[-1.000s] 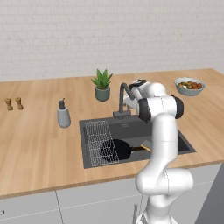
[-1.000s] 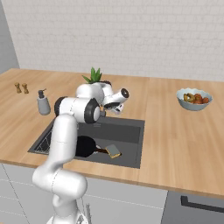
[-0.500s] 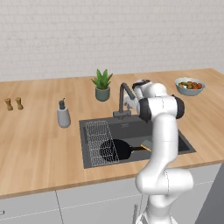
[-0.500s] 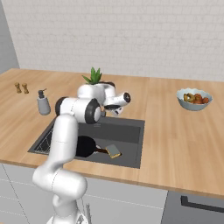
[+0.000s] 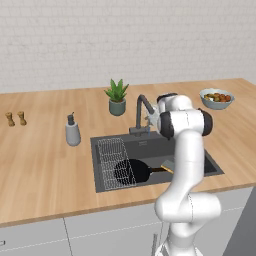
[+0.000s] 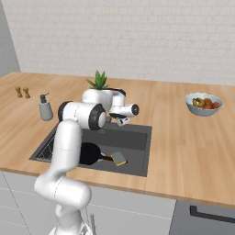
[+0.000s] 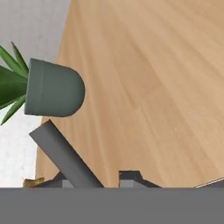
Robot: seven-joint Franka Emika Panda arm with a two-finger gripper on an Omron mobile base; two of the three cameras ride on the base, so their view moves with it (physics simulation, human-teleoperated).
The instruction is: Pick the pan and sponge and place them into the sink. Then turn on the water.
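from the left base view, the pan (image 5: 134, 171) lies in the sink (image 5: 202, 156) beside the wire rack (image 5: 116, 162), the sponge (image 5: 168, 165) at its handle end, and the gripper (image 5: 151, 119) is at the faucet (image 5: 142, 113). from the right base view, pan (image 6: 90, 153) and sponge (image 6: 119, 158) rest on the sink (image 6: 135, 144) floor near the desk (image 6: 193, 142) front edge. in the hand view the fingertips (image 7: 129, 179) straddle the faucet (image 7: 63, 155) near a potted plant (image 7: 48, 89); i cannot tell how far the gripper is open.

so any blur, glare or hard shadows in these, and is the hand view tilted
Left base view: soft, slightly blurry, no glare; round black frying pan barely separates from the dark grey recessed sink. Right base view: equally flat lighting. Hand view: rolled sideways, grey potted plant lying horizontal, sharp.
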